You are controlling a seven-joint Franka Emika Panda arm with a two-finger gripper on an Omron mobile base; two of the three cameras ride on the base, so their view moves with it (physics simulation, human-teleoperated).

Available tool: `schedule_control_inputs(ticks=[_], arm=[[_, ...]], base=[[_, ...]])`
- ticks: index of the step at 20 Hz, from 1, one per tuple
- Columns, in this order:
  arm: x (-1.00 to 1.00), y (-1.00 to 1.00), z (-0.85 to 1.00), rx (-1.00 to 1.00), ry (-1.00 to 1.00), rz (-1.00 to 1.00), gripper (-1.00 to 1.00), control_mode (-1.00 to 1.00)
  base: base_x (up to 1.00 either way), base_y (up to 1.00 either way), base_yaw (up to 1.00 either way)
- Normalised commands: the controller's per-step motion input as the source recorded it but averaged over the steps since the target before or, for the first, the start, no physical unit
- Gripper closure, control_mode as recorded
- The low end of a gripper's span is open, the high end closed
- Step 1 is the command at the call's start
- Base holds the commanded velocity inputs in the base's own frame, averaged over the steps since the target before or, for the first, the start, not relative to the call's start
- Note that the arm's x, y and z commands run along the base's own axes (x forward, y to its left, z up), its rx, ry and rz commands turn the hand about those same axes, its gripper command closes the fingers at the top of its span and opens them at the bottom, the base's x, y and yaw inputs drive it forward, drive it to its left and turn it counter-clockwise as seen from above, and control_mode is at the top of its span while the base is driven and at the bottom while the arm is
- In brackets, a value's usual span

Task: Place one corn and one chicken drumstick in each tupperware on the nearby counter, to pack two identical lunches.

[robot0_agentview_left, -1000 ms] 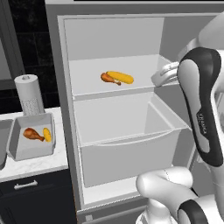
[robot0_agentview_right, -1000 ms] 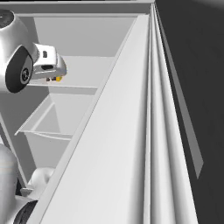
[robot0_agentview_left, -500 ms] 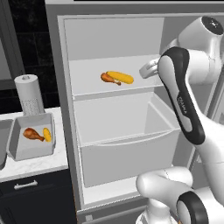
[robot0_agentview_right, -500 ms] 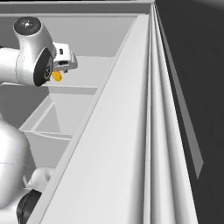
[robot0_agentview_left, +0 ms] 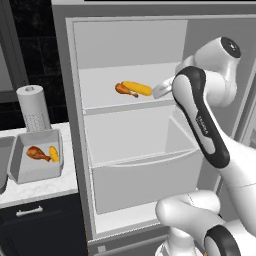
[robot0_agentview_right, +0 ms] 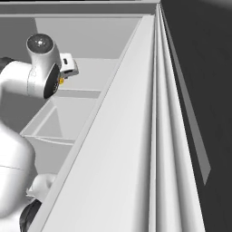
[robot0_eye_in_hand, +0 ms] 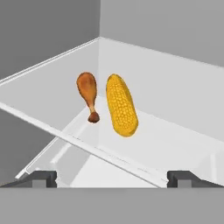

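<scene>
Open fridge [robot0_agentview_left: 135, 150], smooth white walls, glassy shelf [robot0_eye_in_hand: 144, 144] ahead of the claw [robot0_eye_in_hand: 112, 177]. Far left and below, marbled counter [robot0_agentview_left: 45, 187] bearing grey slope-walled tupperware [robot0_agentview_left: 35, 172] with one drumstick, one cob inside. Just ahead, bumpy yellow corn [robot0_eye_in_hand: 121, 105] beside glossy brown chicken drumstick [robot0_eye_in_hand: 87, 94]. Claw spread wide, empty.

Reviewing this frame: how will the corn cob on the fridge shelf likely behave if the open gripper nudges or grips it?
The corn is a rounded cylinder lying on its side, so a nudge would probably roll it. It looks stiff, likely holding shape under the fingers. It lies close beside the drumstick, which a push might bump.
</scene>
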Motion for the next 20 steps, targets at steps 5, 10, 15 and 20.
schedule_control_inputs(ticks=[5, 10, 15, 20], arm=[[0.63, 0.19, 0.01, -0.01, 0.01, 0.03, -1.0, -1.0], [0.56, 0.15, 0.06, -0.03, 0.13, 0.0, -1.0, -1.0], [0.51, 0.16, -0.01, -0.02, 0.18, 0.0, -1.0, -1.0], [0.16, 0.06, -0.17, -0.01, 0.07, 0.01, -1.0, -1.0]], base=[[0.0, 0.0, 0.0], [0.0, 0.0, 0.0], [0.0, 0.0, 0.0], [0.0, 0.0, 0.0]])
